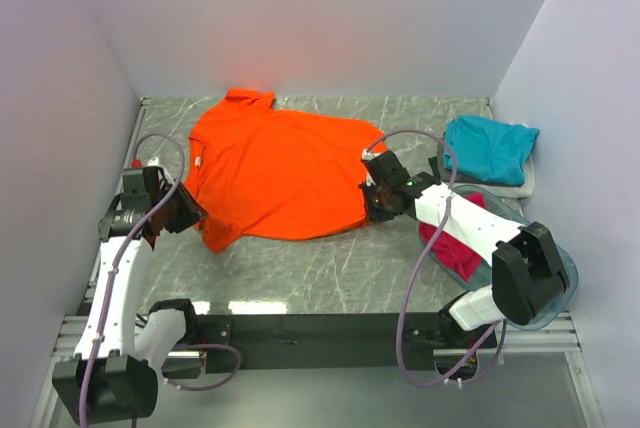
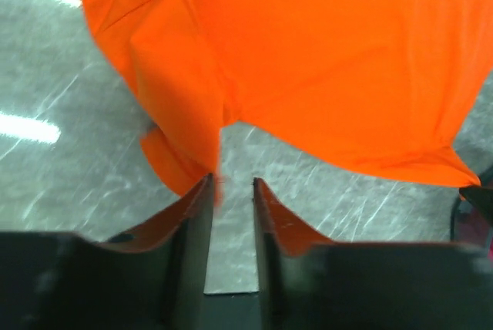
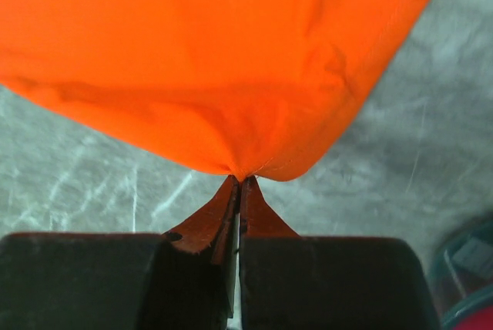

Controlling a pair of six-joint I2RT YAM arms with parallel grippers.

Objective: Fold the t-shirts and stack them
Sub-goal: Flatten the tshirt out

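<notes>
The orange t-shirt [image 1: 280, 173] lies spread on the grey marble table, collar at the far left. My left gripper [image 1: 190, 213] is at its near left sleeve; in the left wrist view the gripper [image 2: 233, 183] is open, with bare table in the gap and the shirt's [image 2: 323, 60] sleeve edge brushing the left fingertip. My right gripper [image 1: 372, 203] is shut on the shirt's right hem; the right wrist view shows the gripper [image 3: 241, 180] pinching the cloth [image 3: 216, 60] in a lifted peak. A folded teal t-shirt [image 1: 490, 146] lies on a pale whitish one [image 1: 520, 188] at the far right. A magenta t-shirt [image 1: 455, 238] lies in the tub.
The clear bluish plastic tub [image 1: 565, 268] stands at the near right, under my right arm. White walls close in the table on the left, back and right. A black rail runs along the near edge.
</notes>
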